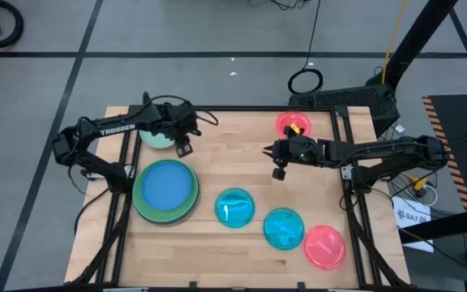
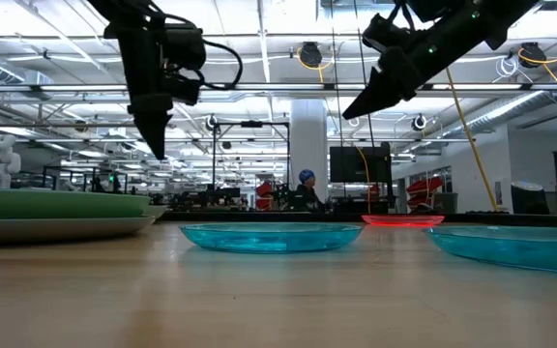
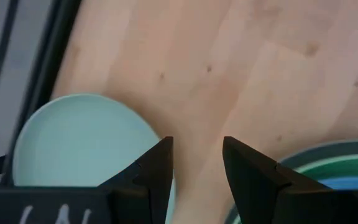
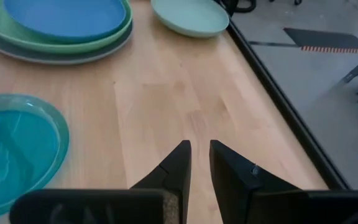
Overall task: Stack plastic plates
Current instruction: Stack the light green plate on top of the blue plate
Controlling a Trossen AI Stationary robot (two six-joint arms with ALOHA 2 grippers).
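Note:
A blue plate (image 1: 166, 185) lies on a large green plate (image 4: 114, 34), which lies on a grey one (image 3: 303, 155), at the table's left. A pale green plate (image 3: 79, 143) rests flat at the far left, partly under my left arm. Two cyan plates (image 1: 235, 207) (image 1: 283, 228) and a pink plate (image 1: 324, 246) lie along the near side; another pink plate (image 1: 293, 125) lies at the far side. My left gripper (image 3: 196, 149) hangs open above bare wood between the pale green plate and the stack. My right gripper (image 4: 199, 149) hovers mid-table, open by a narrow gap, holding nothing.
A black frame rail (image 4: 272, 87) runs along the table's far edge, close behind the pale green plate. Bare wood (image 1: 233, 154) spans the table's middle between the two grippers. Cables and a floor stand (image 1: 355, 97) lie beyond the far right corner.

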